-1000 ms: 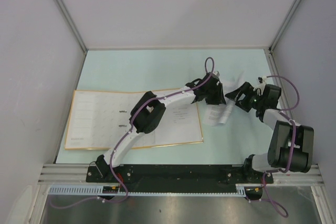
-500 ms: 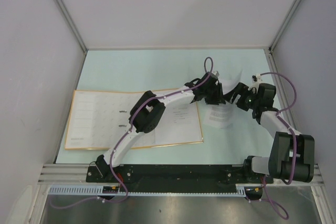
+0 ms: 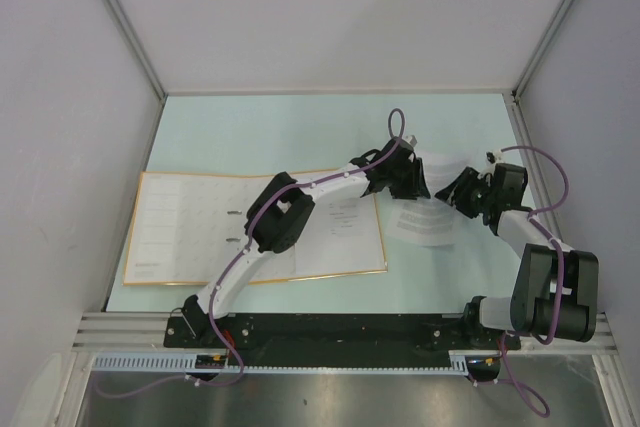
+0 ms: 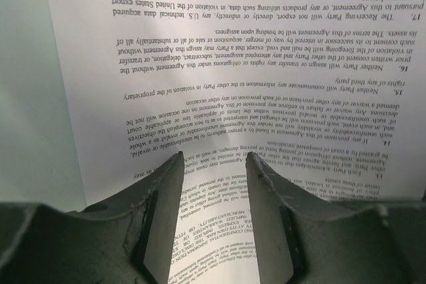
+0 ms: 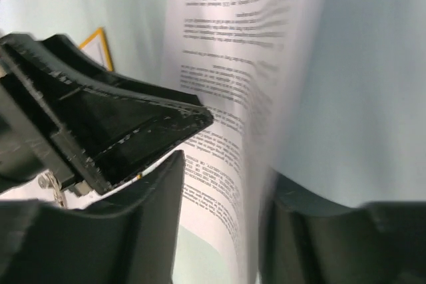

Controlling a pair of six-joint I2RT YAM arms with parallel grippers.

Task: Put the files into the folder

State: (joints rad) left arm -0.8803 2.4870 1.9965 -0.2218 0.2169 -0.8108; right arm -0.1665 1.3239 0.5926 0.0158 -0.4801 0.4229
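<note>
Now the files lie flatter on the surface than before, just right of the open folder; left jaws spread above them, right jaws straddle their edge, grip unclear.

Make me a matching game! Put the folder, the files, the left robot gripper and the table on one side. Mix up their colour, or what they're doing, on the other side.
Things:
1. folder
2. files
3. left gripper
4. table

Colour or state:
a. pale green
b. lying open, with an orange-yellow edge
c. white with black print
d. fingers apart, with the printed page showing between them

Right pairs: 1-b, 2-c, 3-d, 4-a
</note>
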